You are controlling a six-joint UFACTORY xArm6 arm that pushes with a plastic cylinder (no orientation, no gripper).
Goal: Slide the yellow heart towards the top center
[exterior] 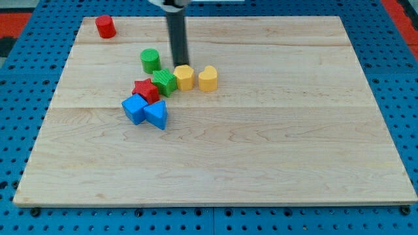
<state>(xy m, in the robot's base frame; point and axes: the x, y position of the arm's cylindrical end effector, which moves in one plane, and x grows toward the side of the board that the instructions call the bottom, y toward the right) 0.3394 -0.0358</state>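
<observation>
The yellow heart [208,78] lies a little left of the board's centre, in the upper half. A second yellow block [185,77], roughly hexagonal, sits just to its left with a small gap between them. My tip [181,64] is at the top edge of that second yellow block, touching it or nearly so. It is up and to the left of the heart and apart from it. The dark rod rises from the tip out of the view's top.
A green star-like block [164,83] touches the yellow hexagonal block's left side, with a red star-like block [146,90] beside it. Two blue blocks [134,108] [157,114] lie below them. A green cylinder [150,60] stands left of the rod. A red cylinder [105,27] sits at the top left corner.
</observation>
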